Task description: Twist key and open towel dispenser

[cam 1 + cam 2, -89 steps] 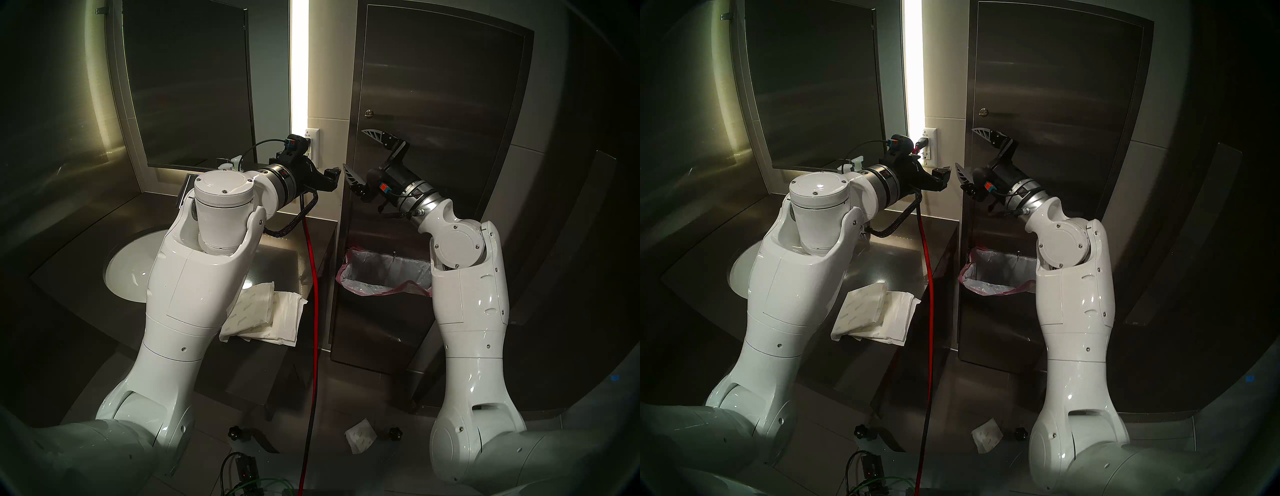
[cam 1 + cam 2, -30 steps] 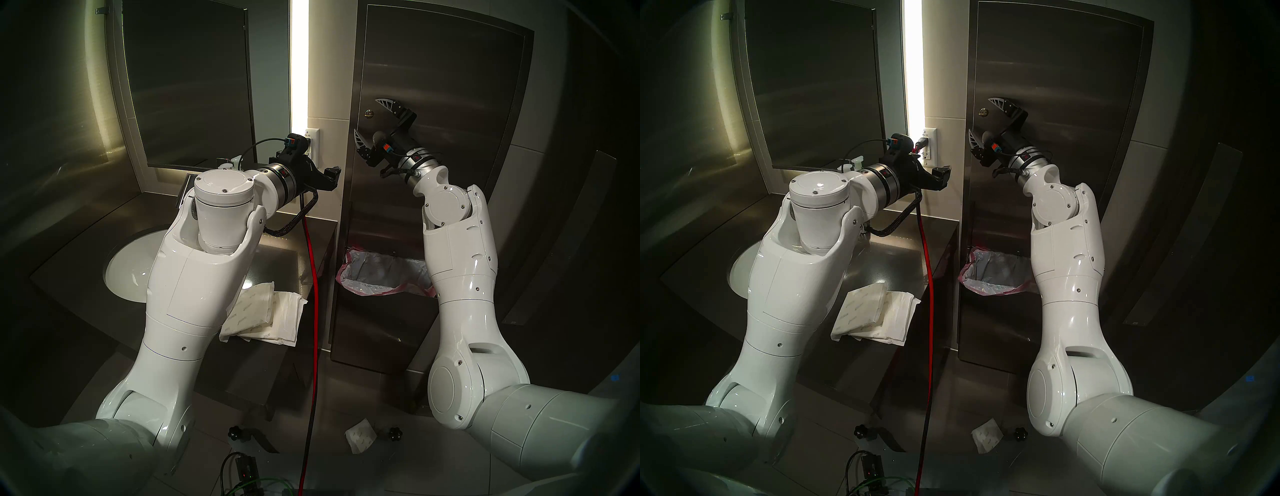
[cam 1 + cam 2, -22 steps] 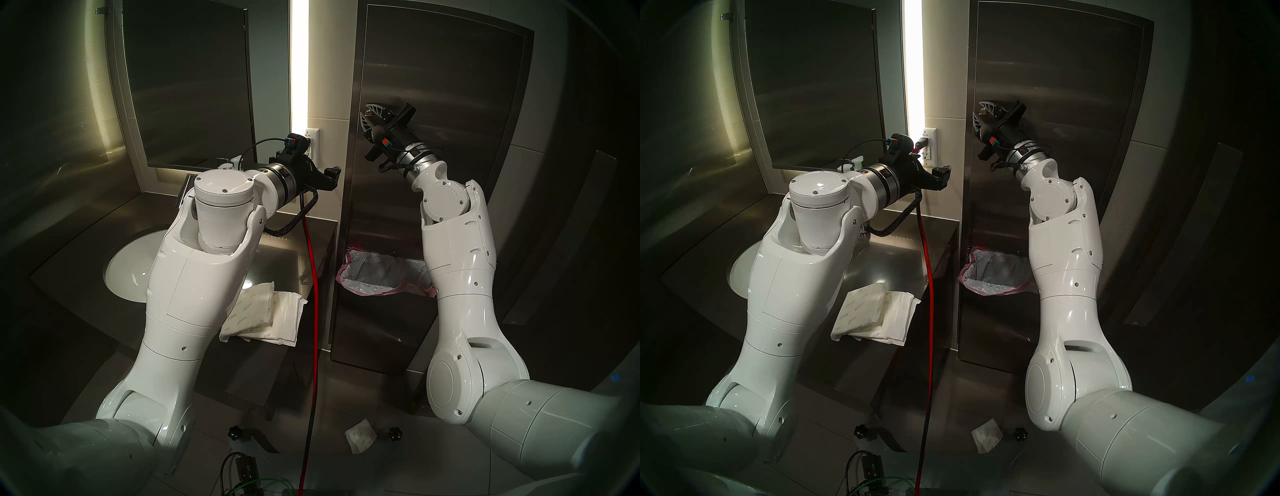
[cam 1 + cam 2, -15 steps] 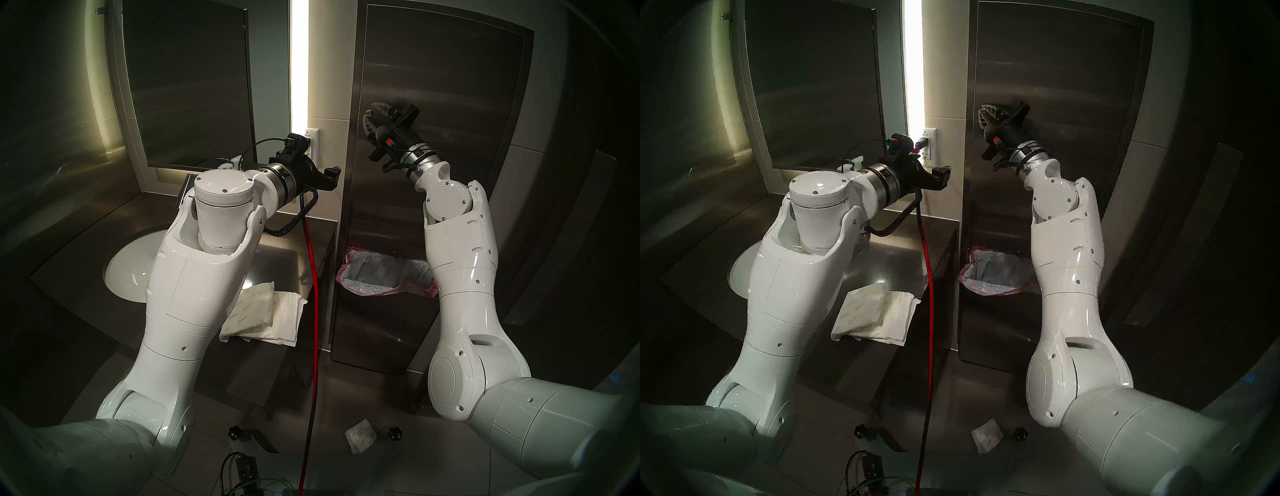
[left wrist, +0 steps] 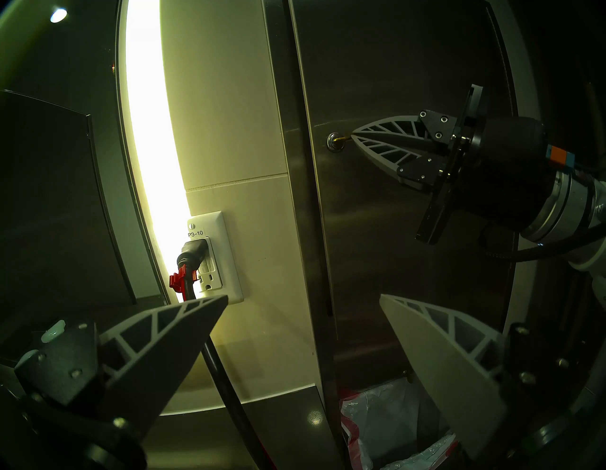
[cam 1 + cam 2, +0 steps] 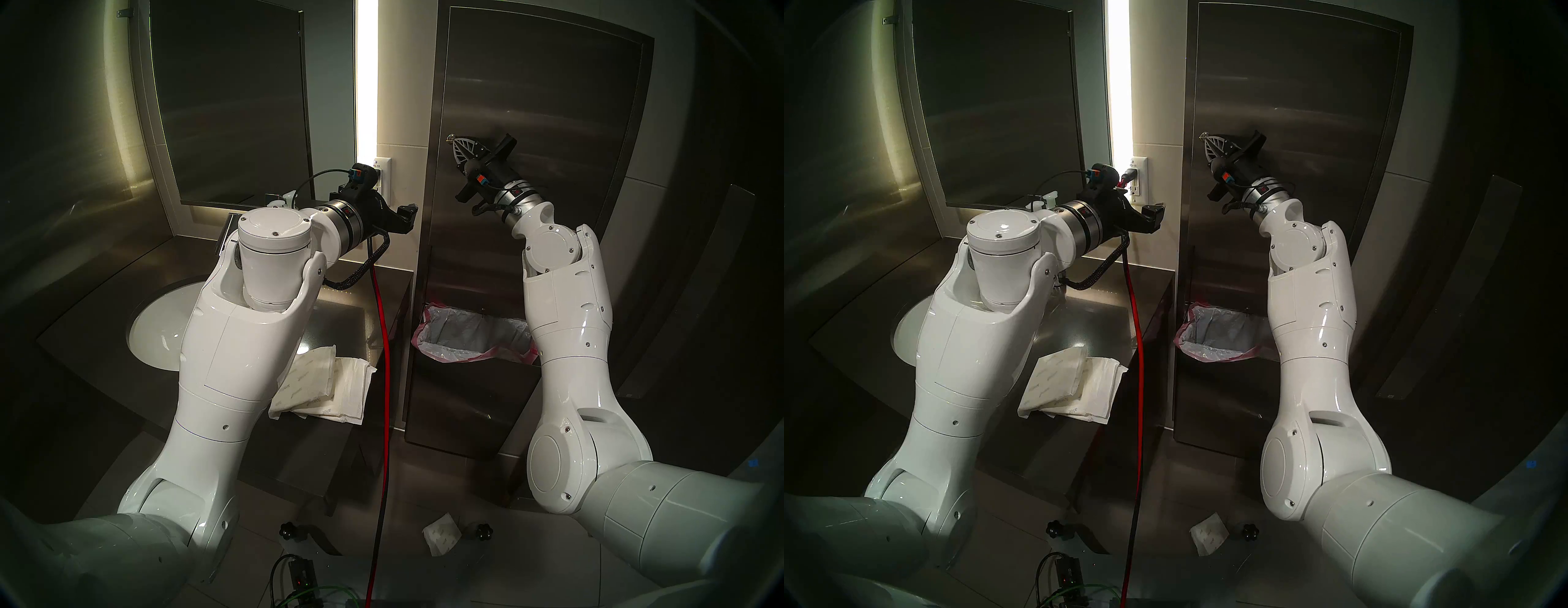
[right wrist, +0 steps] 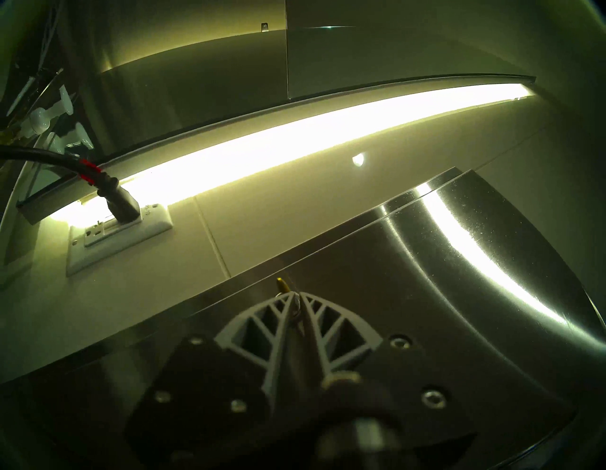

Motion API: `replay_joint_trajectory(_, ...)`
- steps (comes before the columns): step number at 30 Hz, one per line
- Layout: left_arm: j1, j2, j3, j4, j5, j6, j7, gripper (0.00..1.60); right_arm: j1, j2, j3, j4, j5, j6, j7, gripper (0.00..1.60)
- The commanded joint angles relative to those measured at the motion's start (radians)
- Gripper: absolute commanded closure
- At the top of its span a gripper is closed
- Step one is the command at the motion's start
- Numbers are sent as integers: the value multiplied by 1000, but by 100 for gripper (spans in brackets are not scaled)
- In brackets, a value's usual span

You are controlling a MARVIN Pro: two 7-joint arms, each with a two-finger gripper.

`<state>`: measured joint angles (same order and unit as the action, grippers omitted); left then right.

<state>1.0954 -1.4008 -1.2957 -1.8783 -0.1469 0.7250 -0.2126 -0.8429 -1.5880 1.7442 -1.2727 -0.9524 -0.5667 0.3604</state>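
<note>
**Dim washroom, steel dispenser door, key pinched at the lock**

Dark washroom lit by one vertical light strip (image 6: 366, 76) beside a dark framed mirror (image 6: 229, 102). Below, a grey counter (image 6: 339, 314) with a white basin (image 6: 157, 335) and folded paper towels (image 6: 322, 390). To the right, the towel dispenser (image 6: 539, 106), tall brushed steel, door flush and closed; under it a bin with a pink-edged liner (image 6: 471, 339). Right gripper (image 5: 353, 138) clenched on the key (image 5: 344, 139), seated in the small round lock (image 5: 333, 142) near the door's left edge. Left gripper (image 5: 303, 297) spread wide, empty, level before the wall socket (image 5: 213, 259).
</note>
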Motion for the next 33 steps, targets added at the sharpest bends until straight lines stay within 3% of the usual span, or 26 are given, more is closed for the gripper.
replay_joint_trajectory(1,-20,-2,-4,-7,2,-1,1,0,36,-7,-3,-10,1,0,-12,122)
replay_joint_trajectory(4,-20,-2,-4,-7,2,0,1,0,42,-8,-4,4,-4,0,-17,94)
replay_joint_trajectory(5,-20,-2,-4,-7,2,0,1,0,44,-8,-4,8,-6,0,-19,102)
replay_joint_trajectory(7,-20,-2,-4,-7,2,0,1,0,46,-8,-4,13,-8,0,-22,104)
replay_joint_trajectory(9,-20,-2,-4,-7,2,0,1,0,49,-8,-4,16,-7,-2,-20,92)
replay_joint_trajectory(10,-20,-2,-4,-7,2,0,1,0,50,-8,-4,17,-7,-2,-20,43)
replay_joint_trajectory(11,-20,-2,-4,-7,2,0,1,0,51,-8,-4,18,-8,-3,-20,31)
replay_joint_trajectory(15,-20,-2,-4,-7,2,0,1,0,52,-9,-4,22,-7,-6,-13,47)
replay_joint_trajectory(18,-20,-2,-4,-7,2,0,1,0,45,-11,-5,22,-10,-12,-16,21)
replay_joint_trajectory(19,-20,-2,-4,-7,2,0,1,0,43,-12,-5,21,-12,-12,-17,30)
replay_joint_trajectory(21,-20,-2,-4,-7,2,0,1,0,43,-13,-3,21,-15,-10,-19,73)
replay_joint_trajectory(22,-20,-2,-4,-7,2,0,1,0,45,-13,-2,25,-17,-10,-20,82)
replay_joint_trajectory(27,-20,-2,-4,-7,2,0,1,0,54,-11,0,38,-21,-14,-25,78)
replay_joint_trajectory(29,-20,-2,-4,-7,2,0,1,0,64,-9,5,55,-25,-14,-32,87)
replay_joint_trajectory(32,-20,-2,-4,-7,2,0,0,0,68,-9,7,61,-25,-16,-33,76)
replay_joint_trajectory(33,-20,-2,-4,-7,2,0,0,0,75,-6,9,73,-28,-19,-37,38)
